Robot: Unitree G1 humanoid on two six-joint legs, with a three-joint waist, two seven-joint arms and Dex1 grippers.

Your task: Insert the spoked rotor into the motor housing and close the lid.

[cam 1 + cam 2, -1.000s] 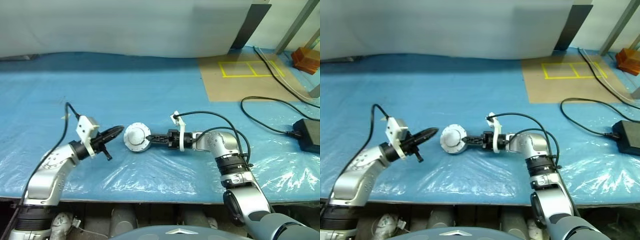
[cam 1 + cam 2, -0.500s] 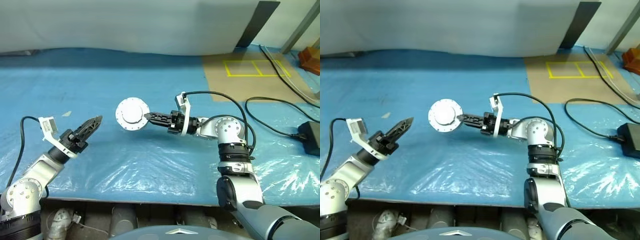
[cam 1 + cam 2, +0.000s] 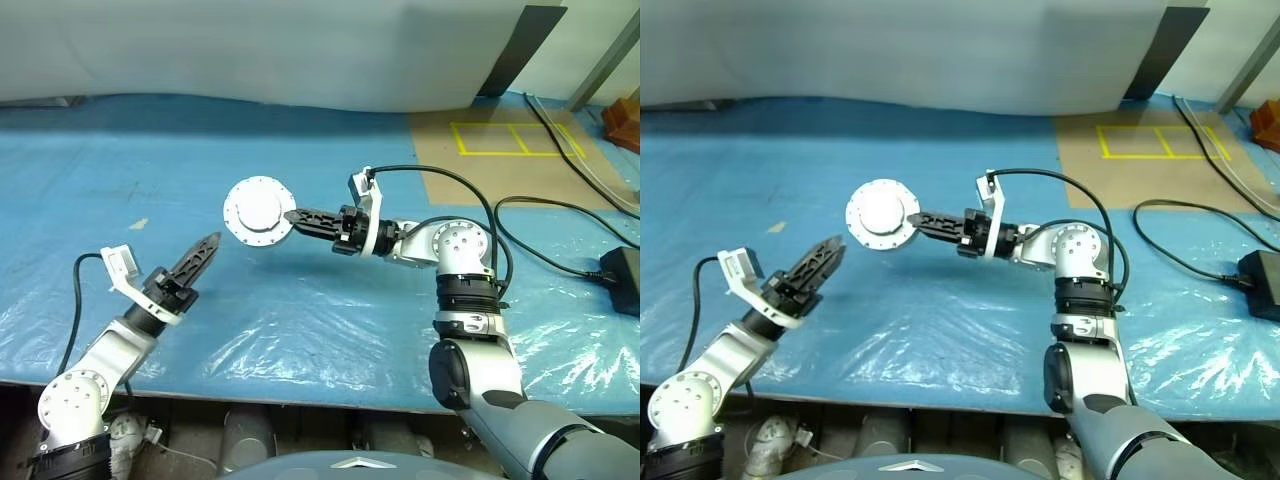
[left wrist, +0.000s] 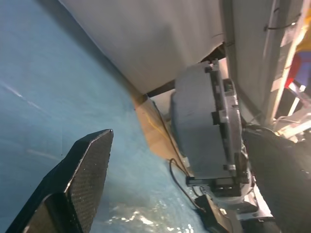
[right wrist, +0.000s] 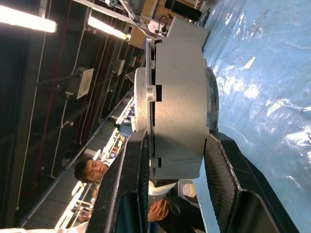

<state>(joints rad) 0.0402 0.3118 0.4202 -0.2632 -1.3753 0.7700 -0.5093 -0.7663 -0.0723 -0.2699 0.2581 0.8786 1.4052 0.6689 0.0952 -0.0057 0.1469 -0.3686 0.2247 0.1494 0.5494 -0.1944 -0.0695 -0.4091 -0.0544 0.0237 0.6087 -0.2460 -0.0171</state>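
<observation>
Right gripper [image 3: 292,215] holds the motor housing [image 3: 259,211] clear above the blue table [image 3: 300,300], pinched at its edge.

The housing is a round silver-grey puck, its pale flat face with a raised centre turned toward the camera; its windings are hidden. In the right wrist view the fingers [image 5: 127,179] clamp its thick rim. The left gripper [image 3: 198,257] hovers apart, jaws open. Since a second ago the housing has risen off the table and the left jaws have parted.

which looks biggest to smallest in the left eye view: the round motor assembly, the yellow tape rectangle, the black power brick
1. Yellow tape rectangle, widest.
2. Motor assembly, held up by the right gripper, so nearer the camera and perhaps flattered.
3. Black power brick, cut off at the picture's edge, so its rank is unsure.
</observation>
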